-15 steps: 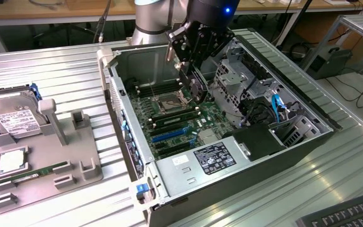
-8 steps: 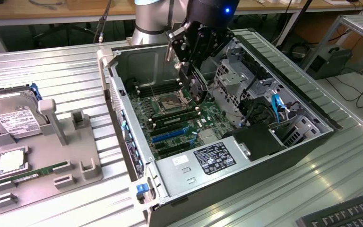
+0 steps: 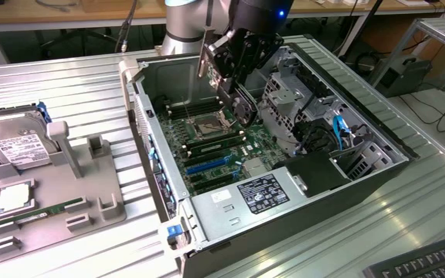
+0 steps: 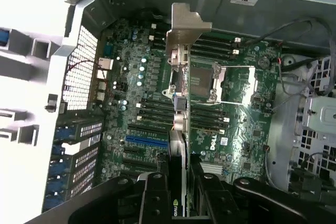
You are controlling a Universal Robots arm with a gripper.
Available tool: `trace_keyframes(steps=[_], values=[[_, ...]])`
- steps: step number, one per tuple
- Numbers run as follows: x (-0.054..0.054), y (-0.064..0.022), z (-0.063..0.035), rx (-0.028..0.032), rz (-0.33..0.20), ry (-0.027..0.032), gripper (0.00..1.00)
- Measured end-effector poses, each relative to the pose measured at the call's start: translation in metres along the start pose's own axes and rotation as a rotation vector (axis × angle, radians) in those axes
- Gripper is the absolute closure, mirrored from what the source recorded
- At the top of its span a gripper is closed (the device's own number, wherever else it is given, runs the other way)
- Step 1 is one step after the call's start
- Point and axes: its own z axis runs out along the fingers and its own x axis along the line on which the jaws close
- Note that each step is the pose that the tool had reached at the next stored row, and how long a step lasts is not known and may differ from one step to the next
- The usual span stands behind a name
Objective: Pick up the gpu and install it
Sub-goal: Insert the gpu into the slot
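One ribbed metal table (image 3: 68, 81) carries everything, its pale slats running in long straight ridges. Behind the gripper (image 3: 236, 75) a wooden bench (image 3: 53, 11) edges the room.

Directly below the gripper lies an open computer case (image 3: 381, 153), a grey steel box on its side with one perforated wall. Its floor is a green motherboard (image 4: 236, 129), crowded with long black slots around a square silver socket (image 4: 202, 82).

The gripper's black jointed fingers (image 4: 152, 192) are clamped on the gpu (image 4: 181, 103), a thin flat card seen edge-on and held over the motherboard. Whether it touches a slot cannot be told. Its bent silver bracket (image 4: 186, 22) is the end farthest from the fingers.

Well away from the gripper, toward the exterior view's left, a grey plastic tray (image 3: 91, 185) holds a shiny hard drive (image 3: 14, 147) with a white label. A narrow green memory stick (image 3: 41, 211) lies in the same tray.
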Motion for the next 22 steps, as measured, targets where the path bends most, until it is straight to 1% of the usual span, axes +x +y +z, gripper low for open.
trace_keyframes(steps=[3,4,6,10,12,17,18,22], values=[[0.0000,0.0000,0.0004,0.0006,-0.056,0.0051,0.74],[0.0000,-0.0001,0.0006,0.0009,-0.086,0.0079,0.74],[0.0000,-0.0001,0.0011,0.0017,-0.166,0.0152,0.74],[0.0000,-0.0002,0.0019,0.0026,-0.249,0.0230,0.74],[0.0000,-0.0003,0.0026,0.0031,-0.301,0.0279,0.74],[-0.0001,-0.0004,0.0043,0.0042,-0.401,0.0371,0.74],[-0.0001,-0.0005,0.0049,0.0046,-0.433,0.0400,0.74],[-0.0001,-0.0006,0.0066,0.0057,-0.510,0.0464,0.74]])
